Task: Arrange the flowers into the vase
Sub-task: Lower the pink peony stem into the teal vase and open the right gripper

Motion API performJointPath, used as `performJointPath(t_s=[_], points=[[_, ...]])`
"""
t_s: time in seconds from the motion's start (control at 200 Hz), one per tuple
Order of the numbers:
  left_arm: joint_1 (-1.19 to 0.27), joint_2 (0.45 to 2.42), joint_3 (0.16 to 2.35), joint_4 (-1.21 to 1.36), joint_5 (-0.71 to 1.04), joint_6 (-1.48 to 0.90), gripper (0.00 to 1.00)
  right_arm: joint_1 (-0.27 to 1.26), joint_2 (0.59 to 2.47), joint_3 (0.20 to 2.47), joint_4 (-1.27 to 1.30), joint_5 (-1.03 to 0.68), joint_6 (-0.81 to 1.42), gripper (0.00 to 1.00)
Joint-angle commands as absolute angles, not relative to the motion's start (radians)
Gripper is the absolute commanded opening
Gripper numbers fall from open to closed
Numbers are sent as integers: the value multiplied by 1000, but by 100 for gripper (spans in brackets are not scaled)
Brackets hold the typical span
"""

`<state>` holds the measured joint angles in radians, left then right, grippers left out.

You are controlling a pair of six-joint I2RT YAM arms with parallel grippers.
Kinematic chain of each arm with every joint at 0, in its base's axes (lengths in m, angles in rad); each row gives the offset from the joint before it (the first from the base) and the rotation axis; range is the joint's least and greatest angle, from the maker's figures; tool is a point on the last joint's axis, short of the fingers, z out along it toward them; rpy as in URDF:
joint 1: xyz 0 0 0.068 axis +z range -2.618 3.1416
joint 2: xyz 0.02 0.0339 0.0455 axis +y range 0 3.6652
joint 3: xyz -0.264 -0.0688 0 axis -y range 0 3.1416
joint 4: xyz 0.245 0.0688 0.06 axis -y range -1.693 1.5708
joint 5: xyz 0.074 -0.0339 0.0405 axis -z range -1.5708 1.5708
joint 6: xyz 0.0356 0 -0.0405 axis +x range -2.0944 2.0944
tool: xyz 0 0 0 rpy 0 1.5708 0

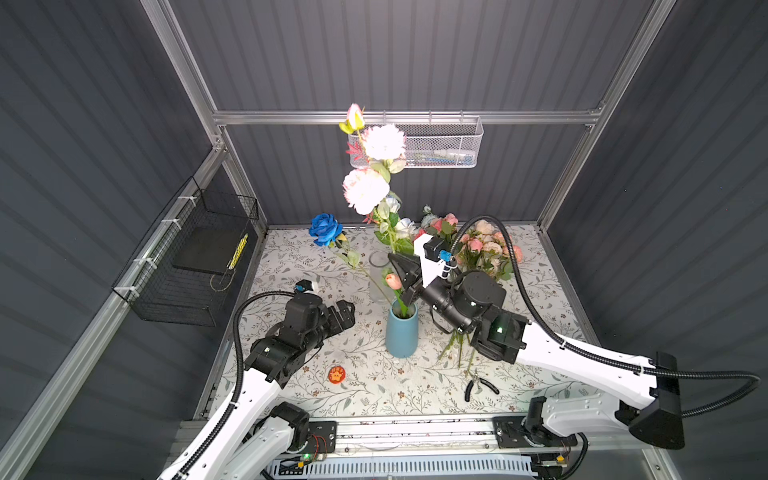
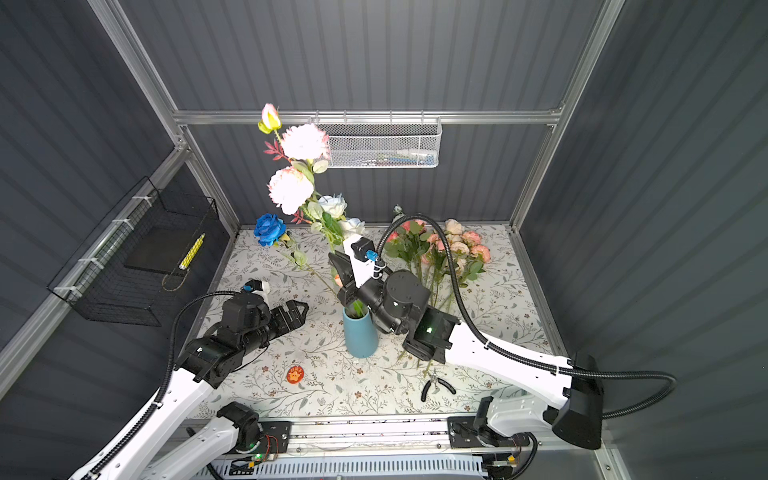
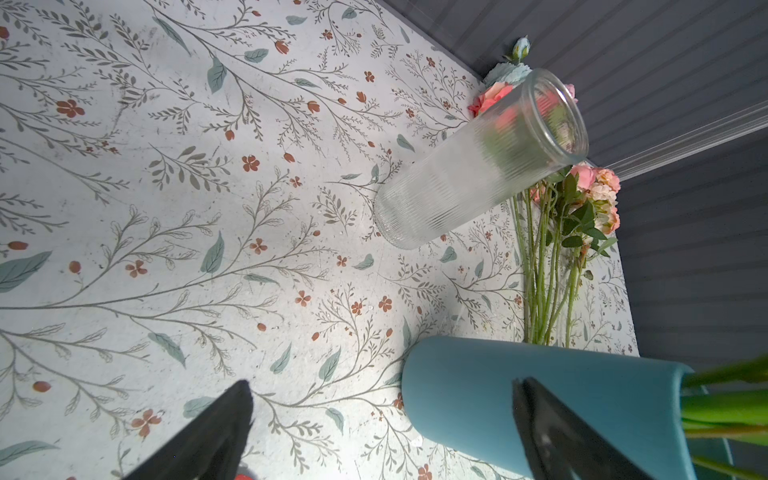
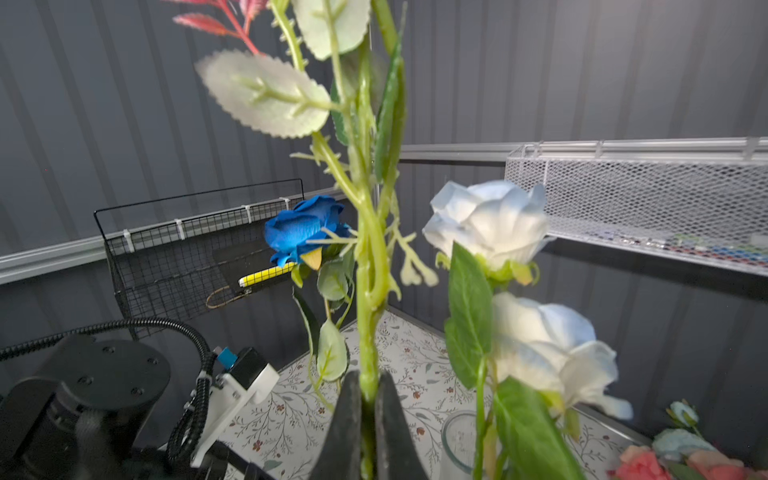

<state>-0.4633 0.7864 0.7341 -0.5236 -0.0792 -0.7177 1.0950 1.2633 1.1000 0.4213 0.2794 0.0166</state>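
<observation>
The blue vase (image 1: 401, 330) (image 2: 360, 332) (image 3: 540, 399) stands mid-table. It holds several flowers: a tall stem with pink-white peonies (image 1: 365, 189) (image 2: 291, 189), a blue rose (image 1: 326, 228) (image 4: 303, 228), white roses (image 4: 490, 220) and an orange tulip (image 1: 392, 280). My right gripper (image 1: 400, 266) (image 2: 343, 266) (image 4: 369, 386) is just above the vase mouth, shut on the tall green stem (image 4: 368, 257). My left gripper (image 1: 345, 309) (image 2: 297, 311) (image 3: 381, 384) hovers open to the left of the vase, holding nothing. More pink and peach flowers (image 1: 482, 249) (image 2: 449, 249) (image 3: 582, 199) lie in a pile at the back right.
A clear ribbed glass vase (image 1: 379, 274) (image 3: 478, 166) stands behind the blue one. Black pliers (image 1: 478, 386) and a red round token (image 1: 336, 374) lie near the front. A black wire basket (image 1: 195, 266) hangs on the left wall, a white mesh basket (image 1: 436, 145) on the back wall.
</observation>
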Motion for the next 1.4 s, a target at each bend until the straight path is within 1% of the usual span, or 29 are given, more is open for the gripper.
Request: performJointPath(t_s=[0.0, 0.13, 0.285, 0.385, 0.47, 0.535, 0.695, 0.78, 0.935, 1.01, 1.09, 1.191, 1.296, 1.396], points=[[-466, 783, 747, -528, -78, -715, 100, 1114, 1200, 1065, 495, 340, 74, 11], [-466, 780, 750, -526, -73, -716, 100, 1115, 1180, 1001, 484, 366, 153, 21], [-466, 778, 758, -529, -70, -709, 100, 1118, 1179, 969, 413, 402, 217, 32], [-466, 777, 759, -530, -71, -708, 100, 1123, 1156, 938, 388, 413, 241, 45], [-466, 778, 755, -526, -69, -708, 100, 1129, 1126, 900, 392, 417, 248, 58], [-466, 784, 752, -521, -68, -708, 100, 1131, 1069, 885, 379, 416, 256, 65], [-466, 797, 750, -511, -64, -705, 100, 1138, 994, 849, 328, 380, 260, 76], [-466, 800, 750, -506, -64, -703, 100, 1138, 945, 817, 292, 398, 271, 80], [-466, 805, 749, -506, -69, -697, 100, 1123, 839, 743, 199, 532, 309, 83], [-466, 802, 743, -503, -68, -696, 100, 1052, 801, 722, 111, 525, 383, 83], [-466, 805, 738, -499, -67, -696, 100, 909, 797, 720, -15, 433, 509, 80], [-467, 808, 737, -499, -63, -695, 100, 726, 857, 726, -130, 318, 606, 75], [-466, 805, 731, -499, -61, -698, 100, 573, 989, 764, -213, 192, 636, 71], [-466, 797, 725, -501, -61, -699, 100, 472, 1160, 825, -263, 101, 626, 65]])
